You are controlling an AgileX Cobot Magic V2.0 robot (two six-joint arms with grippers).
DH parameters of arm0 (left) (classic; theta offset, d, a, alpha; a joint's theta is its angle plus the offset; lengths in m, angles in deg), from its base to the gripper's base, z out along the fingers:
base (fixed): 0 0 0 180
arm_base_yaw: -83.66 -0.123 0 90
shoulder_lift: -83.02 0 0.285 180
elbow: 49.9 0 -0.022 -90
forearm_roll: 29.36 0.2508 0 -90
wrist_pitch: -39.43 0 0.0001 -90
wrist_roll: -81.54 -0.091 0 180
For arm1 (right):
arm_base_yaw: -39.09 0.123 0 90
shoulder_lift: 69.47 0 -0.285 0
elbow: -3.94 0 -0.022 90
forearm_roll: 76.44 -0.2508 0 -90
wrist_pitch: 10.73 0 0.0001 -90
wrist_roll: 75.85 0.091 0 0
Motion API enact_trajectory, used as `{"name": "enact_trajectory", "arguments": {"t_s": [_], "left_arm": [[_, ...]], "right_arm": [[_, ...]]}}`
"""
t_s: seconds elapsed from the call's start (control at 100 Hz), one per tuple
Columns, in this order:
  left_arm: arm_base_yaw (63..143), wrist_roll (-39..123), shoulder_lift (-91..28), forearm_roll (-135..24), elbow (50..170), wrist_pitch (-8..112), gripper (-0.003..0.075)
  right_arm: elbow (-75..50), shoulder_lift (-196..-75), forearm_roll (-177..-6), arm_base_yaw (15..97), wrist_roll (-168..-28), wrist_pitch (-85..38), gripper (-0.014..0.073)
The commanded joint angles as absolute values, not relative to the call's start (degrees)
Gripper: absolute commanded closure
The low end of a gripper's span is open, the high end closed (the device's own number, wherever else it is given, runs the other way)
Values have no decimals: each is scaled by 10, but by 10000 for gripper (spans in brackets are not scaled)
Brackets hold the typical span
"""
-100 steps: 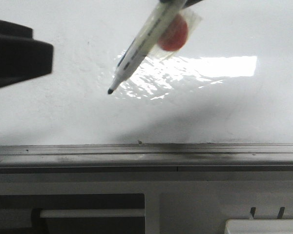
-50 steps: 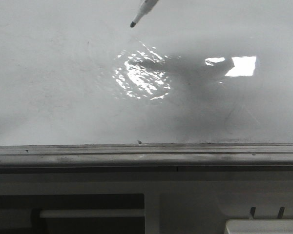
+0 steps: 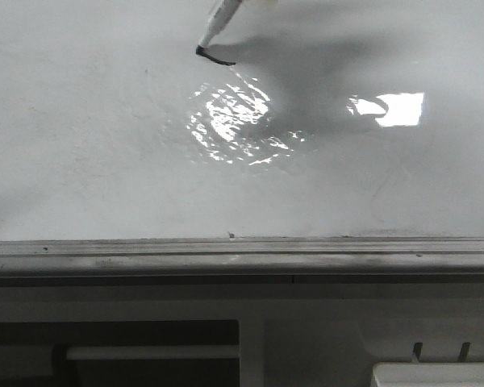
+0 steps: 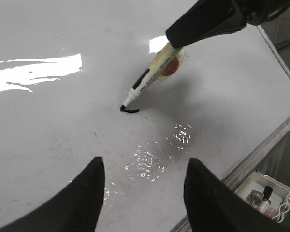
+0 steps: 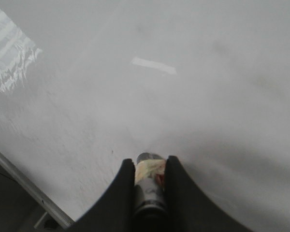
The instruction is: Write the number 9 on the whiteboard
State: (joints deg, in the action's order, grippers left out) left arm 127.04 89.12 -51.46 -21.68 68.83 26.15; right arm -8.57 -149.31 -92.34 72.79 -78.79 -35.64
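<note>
The whiteboard (image 3: 105, 161) is glossy white-grey with glare patches and a grey lower rail (image 3: 242, 254). My right gripper (image 5: 150, 166) is shut on a white marker (image 4: 150, 79) with a red sticker; the marker's tip touches the board. A short black stroke (image 3: 215, 57), the first bit of the number 9, lies at the tip; it also shows in the left wrist view (image 4: 129, 110). My left gripper (image 4: 144, 166) is open and empty, hovering above the board on the rail side of the stroke. Only the marker tip (image 3: 214, 28) shows in the front view.
A white tray (image 4: 266, 193) with small items sits beyond the board's rail. The board's frame edge (image 4: 278, 53) runs along one side. A white box corner (image 3: 436, 375) and a dark slot (image 3: 145, 355) lie below the rail.
The marker swung up and away from the rail, then its tip came down on the board and drew a short black stroke. The left gripper left the front view.
</note>
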Motion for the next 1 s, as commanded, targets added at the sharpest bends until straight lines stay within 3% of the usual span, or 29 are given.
{"name": "enact_trajectory", "arguments": {"t_s": [0.0, 0.24, 0.49, 0.66, 0.81, 0.99], "left_arm": [[1270, 894, -515, -225, 708, 220, 373], [1270, 894, -515, -225, 708, 219, 373], [1270, 894, -515, -225, 708, 216, 373], [1270, 894, -515, -225, 708, 216, 373], [1270, 894, -515, -224, 708, 216, 373], [1280, 894, -496, -223, 708, 210, 373]], "right_arm": [[-52, -1510, -909, 736, -792, -318, 662], [-55, -1509, -875, 751, -792, -438, 662], [-13, -1484, -868, 706, -792, -403, 663], [-44, -1498, -883, 706, -785, -468, 662], [-120, -1489, -910, 727, -785, -444, 662], [-102, -1463, -915, 761, -785, -435, 663]]}}
